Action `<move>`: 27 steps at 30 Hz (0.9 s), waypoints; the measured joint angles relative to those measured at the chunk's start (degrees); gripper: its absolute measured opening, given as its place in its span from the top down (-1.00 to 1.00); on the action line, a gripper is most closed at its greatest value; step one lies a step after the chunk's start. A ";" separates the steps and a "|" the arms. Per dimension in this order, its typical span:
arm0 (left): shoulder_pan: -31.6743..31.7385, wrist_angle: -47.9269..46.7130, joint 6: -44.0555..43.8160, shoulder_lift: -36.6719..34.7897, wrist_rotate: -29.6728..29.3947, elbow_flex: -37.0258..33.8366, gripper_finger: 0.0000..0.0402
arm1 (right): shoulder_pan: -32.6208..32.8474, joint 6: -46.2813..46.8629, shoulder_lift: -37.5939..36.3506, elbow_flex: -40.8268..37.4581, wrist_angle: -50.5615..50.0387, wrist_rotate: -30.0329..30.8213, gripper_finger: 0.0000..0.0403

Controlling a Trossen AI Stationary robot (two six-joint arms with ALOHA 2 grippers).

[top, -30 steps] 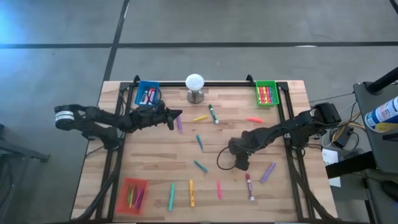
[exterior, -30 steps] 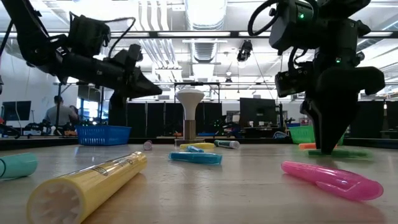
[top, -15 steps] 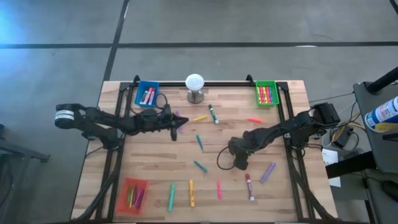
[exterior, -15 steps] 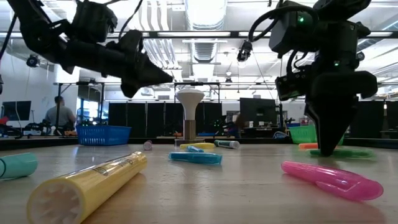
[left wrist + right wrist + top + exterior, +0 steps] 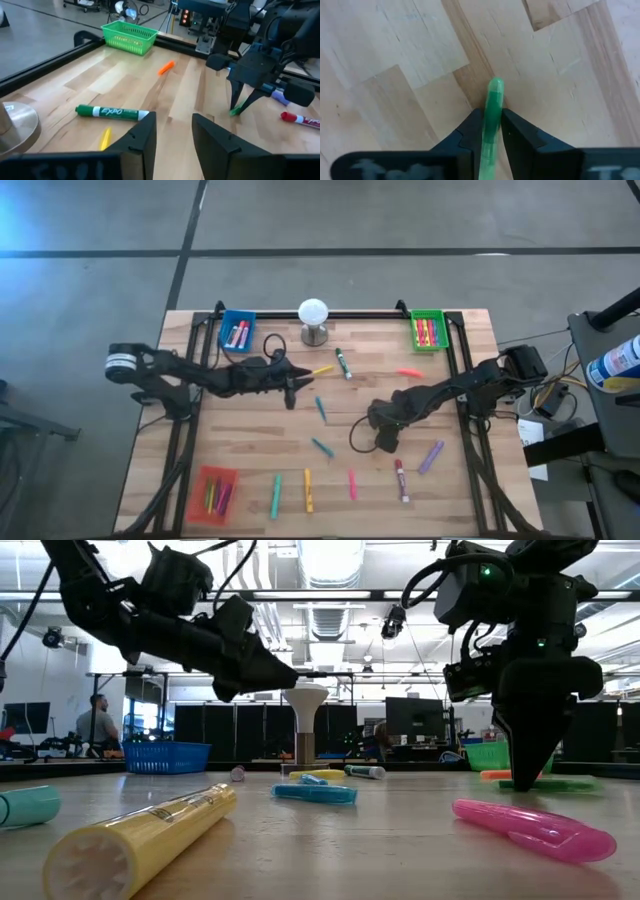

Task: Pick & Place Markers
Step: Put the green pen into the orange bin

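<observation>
Markers of many colours lie scattered flat on the wooden table (image 5: 250,430). My right gripper (image 5: 385,442) points down near the table's middle right, shut on a green marker (image 5: 495,92) that lies on the wood. The left wrist view shows this green marker (image 5: 236,110) poking out below the right gripper (image 5: 240,102). My left gripper (image 5: 291,390) hovers open and nearly level over the table's middle left, with nothing between its fingers (image 5: 145,135). Ahead of it lie a green Expo marker (image 5: 112,112) and a yellow marker (image 5: 105,139). My right gripper pinches the green marker's two long sides (image 5: 492,112) between its two fingers. The fingers come from above, pointing down, and lie across the marker. One end (image 5: 496,82) sticks out a little past the fingers. The marker lies flat on the table (image 5: 560,783).
A blue tray (image 5: 237,330) at the far left, a green tray (image 5: 427,330) at the far right and a red tray (image 5: 213,490) at the near left hold markers. A white ball on a metal stand (image 5: 313,320) is at the far middle. Black rails edge the table.
My left gripper has moved toward the table's right and a little toward the near edge, rolling about its own axis as it went. It has passed over the purple marker that lay beside it.
</observation>
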 joint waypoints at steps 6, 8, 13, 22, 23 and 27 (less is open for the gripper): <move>0.00 0.06 -0.28 1.02 0.04 1.06 0.40 | 0.00 1.28 -0.28 -0.42 0.35 0.15 0.75; 0.00 -0.12 -0.32 0.95 0.04 1.05 0.40 | 0.00 1.30 -0.39 -0.47 0.56 0.15 0.77; 0.02 0.01 -1.65 0.54 0.04 1.05 0.40 | 0.00 1.27 -1.13 -0.64 1.62 0.52 0.77; 0.01 -0.02 -3.38 0.61 0.06 1.05 0.40 | -0.09 -4.71 -5.84 -1.45 18.26 6.44 0.78; 0.02 -0.03 -3.44 0.61 0.06 1.05 0.40 | -0.16 -6.47 -6.14 -1.64 21.86 7.40 0.78; 0.02 0.20 -4.12 0.61 0.07 1.35 0.40 | -1.48 -12.27 -6.22 -2.29 35.88 9.29 0.78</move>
